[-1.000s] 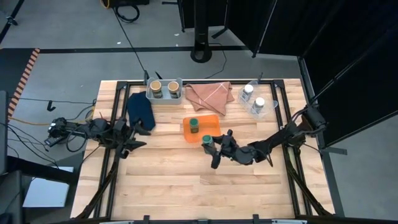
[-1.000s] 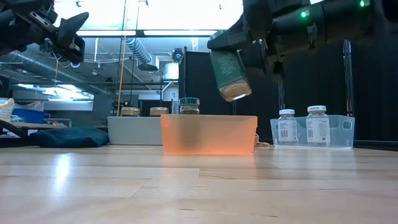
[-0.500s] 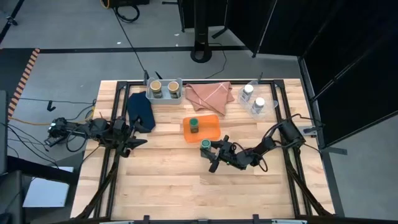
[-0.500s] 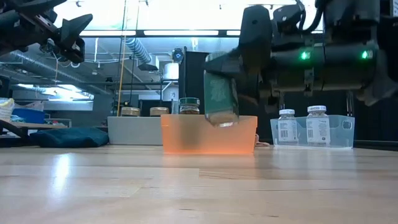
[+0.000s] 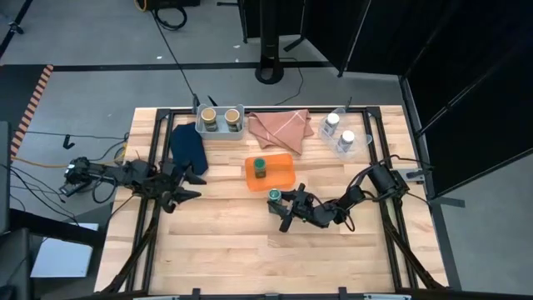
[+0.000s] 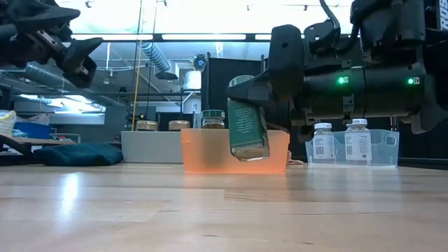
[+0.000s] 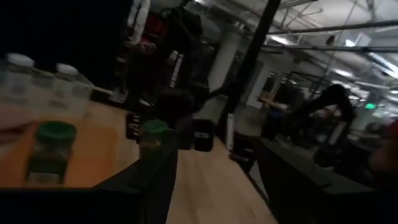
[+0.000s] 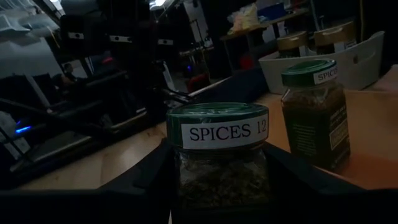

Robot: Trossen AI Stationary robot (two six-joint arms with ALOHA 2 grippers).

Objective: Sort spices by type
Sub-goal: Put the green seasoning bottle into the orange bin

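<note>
Six small spice jars are to be sorted, and one green-capped jar (image 6: 248, 128) is gripped by the right gripper (image 5: 283, 207), whose fingers are closed on its sides below the cap, just in front of the orange tray (image 5: 284, 172) and, in the low view, clear of the wood. The jar is judged light, rigid and probably smooth-walled, so it could slip or twist in the fingers; if of glass, it would break if dropped. The best hold is judged to be across the body under the cap, as now, because a grip on the cap alone could turn it. The second green-capped jar (image 5: 260, 168) stands inside the orange tray, two tan-capped jars (image 5: 209, 119) sit in the grey bin (image 5: 240, 127) at the back, and two white-capped jars (image 5: 332, 122) stand in a clear container (image 5: 358, 148) at the back right. The left gripper (image 5: 185, 185) waits near the left edge beside a dark blue cloth (image 5: 188, 146), its fingers a little apart and empty. The gap under the held jar and its slight tilt are shown only by the low view; the whole layout is given only from above; the cap label reading "SPICES" is readable only in the right wrist view.
</note>
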